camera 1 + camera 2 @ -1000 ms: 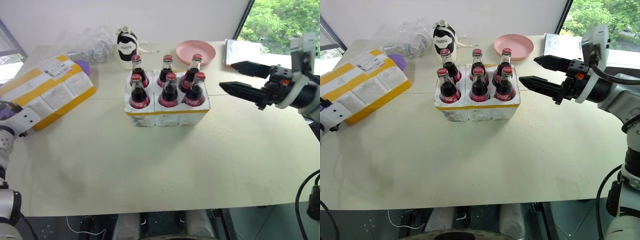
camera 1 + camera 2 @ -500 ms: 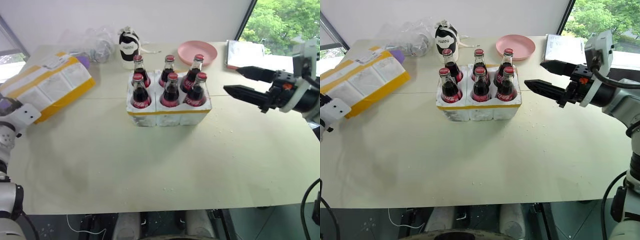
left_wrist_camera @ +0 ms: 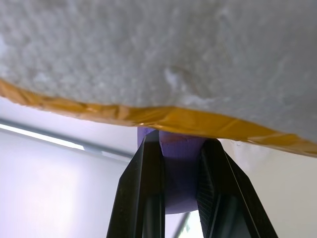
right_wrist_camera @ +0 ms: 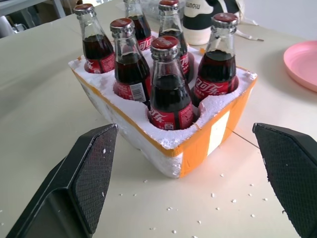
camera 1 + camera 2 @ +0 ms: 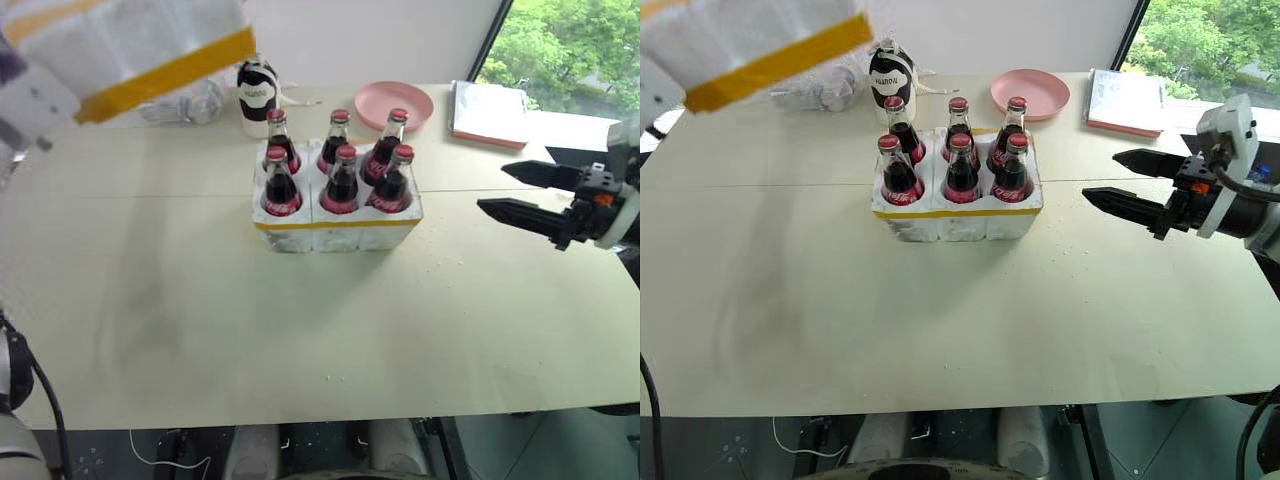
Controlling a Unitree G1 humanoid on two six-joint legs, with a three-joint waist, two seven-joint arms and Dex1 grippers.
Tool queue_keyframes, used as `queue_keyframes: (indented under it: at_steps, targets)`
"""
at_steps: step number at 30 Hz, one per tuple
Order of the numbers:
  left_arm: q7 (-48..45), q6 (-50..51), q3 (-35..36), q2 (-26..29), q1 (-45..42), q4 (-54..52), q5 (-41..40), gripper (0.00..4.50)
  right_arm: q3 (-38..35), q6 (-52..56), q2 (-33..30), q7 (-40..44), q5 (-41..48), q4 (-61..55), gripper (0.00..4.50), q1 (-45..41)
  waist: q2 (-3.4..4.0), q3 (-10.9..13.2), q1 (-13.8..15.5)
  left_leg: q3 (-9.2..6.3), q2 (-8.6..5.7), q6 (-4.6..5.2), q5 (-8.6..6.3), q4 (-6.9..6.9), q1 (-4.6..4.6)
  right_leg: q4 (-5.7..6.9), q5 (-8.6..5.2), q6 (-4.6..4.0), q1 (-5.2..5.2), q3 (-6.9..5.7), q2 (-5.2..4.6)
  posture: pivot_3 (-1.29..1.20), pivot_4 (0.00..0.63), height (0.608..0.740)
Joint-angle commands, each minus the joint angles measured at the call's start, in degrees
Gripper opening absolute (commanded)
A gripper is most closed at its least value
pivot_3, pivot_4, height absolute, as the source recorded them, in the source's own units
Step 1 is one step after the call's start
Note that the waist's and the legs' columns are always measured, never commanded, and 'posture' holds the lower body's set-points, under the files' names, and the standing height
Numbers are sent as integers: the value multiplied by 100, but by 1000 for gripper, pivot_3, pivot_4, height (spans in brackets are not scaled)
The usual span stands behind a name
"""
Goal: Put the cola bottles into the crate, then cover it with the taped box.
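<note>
All six cola bottles (image 5: 338, 168) are sitting in the crate (image 5: 336, 226); I'm holding the taped box (image 5: 120, 45) aloft, left tool (image 3: 179, 163) pinching its purple handle (image 3: 181, 173), right tool (image 5: 530, 196) spread. Next I'm lowering it squarely over them.

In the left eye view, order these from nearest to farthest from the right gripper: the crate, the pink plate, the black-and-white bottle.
From the right gripper:
1. Crate, to its left at table centre.
2. Pink plate, behind the crate, at the far edge.
3. Black-and-white bottle, farthest left, behind the crate.
</note>
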Motion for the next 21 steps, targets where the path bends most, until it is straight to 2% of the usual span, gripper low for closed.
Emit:
queue_keyframes:
  at_steps: [1, 6, 10, 18, 21]
  targets:
    - [-638, 580, 67, -321, -320, -1241, -429, 288, -259, -193, 31, -66, -38, -105, 4500, 22, 0, 0, 21, -3, -1, -2, 2, 0, 1, 1, -2, 3, 3, 0, 0, 0, 150, 740]
    - [-1288, 1537, -180, -911, -377, -2751, -494, 288, -307, -291, 121, -149, -93, -113, 4500, 119, -1, 0, 51, -6, -3, -4, 3, 11, 1, 2, -4, 6, 10, 0, 2, 0, 150, 740]
    - [-1648, 2048, -475, -1132, -151, -3693, -202, 288, -398, -348, 143, -182, -100, -90, 4500, 213, -1, 0, 55, -7, -1, -7, 6, 13, 1, 4, -6, 9, 10, 1, 6, 0, 150, 740]
    - [-1966, 2241, -991, -1032, 420, -4385, 660, 288, -492, -443, 233, -215, -114, -45, 4500, 311, 1, 0, 96, -15, 1, -10, 8, 24, 6, 6, -6, 9, 19, 2, 11, 0, 150, 740]
    - [-1961, 2132, -1181, -1193, 521, -4517, 890, 288, -516, -447, 269, -255, -61, 24, 4500, 238, 0, 0, 132, -18, 1, -7, 6, 28, 5, 5, -6, 8, 21, 2, 11, 0, 150, 740]
